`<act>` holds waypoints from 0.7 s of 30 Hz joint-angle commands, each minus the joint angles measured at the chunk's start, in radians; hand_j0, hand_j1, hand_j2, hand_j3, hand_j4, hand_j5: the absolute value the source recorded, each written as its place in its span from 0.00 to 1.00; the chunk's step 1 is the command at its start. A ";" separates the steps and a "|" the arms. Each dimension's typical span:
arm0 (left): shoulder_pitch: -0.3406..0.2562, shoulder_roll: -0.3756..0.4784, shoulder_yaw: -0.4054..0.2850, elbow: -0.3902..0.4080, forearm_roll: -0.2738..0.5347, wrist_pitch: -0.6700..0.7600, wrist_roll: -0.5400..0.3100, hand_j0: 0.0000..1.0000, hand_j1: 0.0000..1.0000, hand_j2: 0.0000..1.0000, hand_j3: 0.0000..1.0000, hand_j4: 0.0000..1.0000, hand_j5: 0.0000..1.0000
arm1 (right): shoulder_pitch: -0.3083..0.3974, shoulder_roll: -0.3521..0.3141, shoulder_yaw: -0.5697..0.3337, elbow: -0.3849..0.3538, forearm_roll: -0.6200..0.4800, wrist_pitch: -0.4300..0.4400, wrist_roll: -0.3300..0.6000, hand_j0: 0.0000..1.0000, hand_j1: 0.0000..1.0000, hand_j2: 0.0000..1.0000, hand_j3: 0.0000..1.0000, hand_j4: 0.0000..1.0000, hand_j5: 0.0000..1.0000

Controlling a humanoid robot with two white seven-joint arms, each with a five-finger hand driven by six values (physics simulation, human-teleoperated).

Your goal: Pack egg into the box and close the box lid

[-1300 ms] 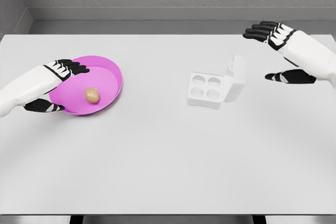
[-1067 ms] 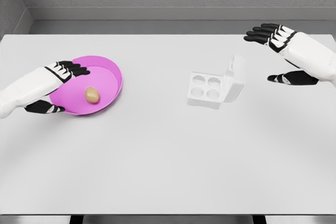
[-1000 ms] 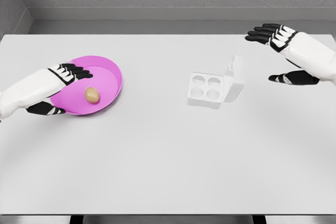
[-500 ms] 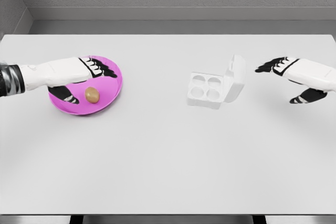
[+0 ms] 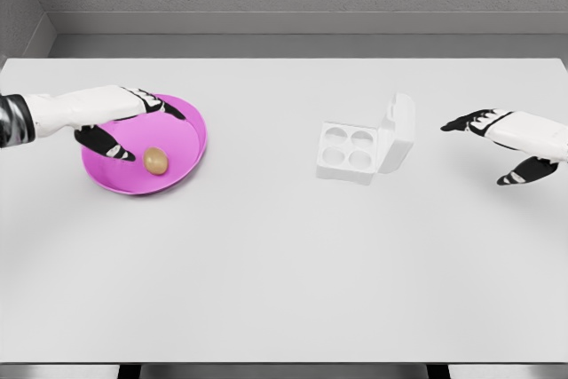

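The left hand (image 5: pixel 124 117) is hovering open over the pink plate (image 5: pixel 191 153), by the egg (image 5: pixel 155 161) — ready to grab it. The right hand (image 5: pixel 506 135) is waiting open beside the box (image 5: pixel 348 153) — its lid (image 5: pixel 399 130) is standing up so the egg can go in.

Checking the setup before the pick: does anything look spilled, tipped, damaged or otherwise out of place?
Nothing stands out. The egg lies intact in the pink plate, the white box sits flat with its lid raised and four cups empty. The left hand hovers over the plate, the right hand beside the box, both open.
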 commanded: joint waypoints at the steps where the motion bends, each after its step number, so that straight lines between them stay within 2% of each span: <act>1: -0.003 -0.016 -0.060 0.055 0.004 0.015 0.000 0.82 0.82 0.82 0.82 0.82 0.82 | 0.000 0.010 0.000 0.004 -0.005 0.005 0.011 1.00 1.00 1.00 1.00 1.00 1.00; 3: -0.014 -0.030 -0.085 0.078 -0.016 0.015 0.000 0.77 0.77 0.77 0.77 0.77 0.77 | 0.000 0.019 0.000 0.006 -0.005 0.010 0.013 1.00 1.00 1.00 1.00 1.00 1.00; 7: -0.014 -0.038 -0.091 0.072 -0.056 0.016 0.000 0.77 0.77 0.77 0.77 0.77 0.77 | -0.002 0.032 0.001 0.039 -0.003 0.011 0.013 1.00 1.00 1.00 1.00 1.00 1.00; 8: -0.014 -0.038 -0.096 0.069 -0.091 0.015 0.000 0.77 0.77 0.77 0.77 0.77 0.77 | -0.003 0.032 0.001 0.042 -0.003 0.011 0.013 1.00 1.00 1.00 1.00 1.00 1.00; 16: -0.015 -0.038 -0.096 0.068 -0.145 0.015 0.000 0.78 0.78 0.78 0.78 0.78 0.78 | -0.003 0.052 0.003 0.065 -0.002 0.010 0.013 1.00 1.00 1.00 1.00 1.00 1.00; 21: -0.017 -0.041 -0.094 0.069 -0.197 0.015 0.000 0.77 0.77 0.77 0.77 0.77 0.77 | -0.021 0.096 0.003 0.091 0.032 0.011 0.013 1.00 1.00 1.00 1.00 1.00 1.00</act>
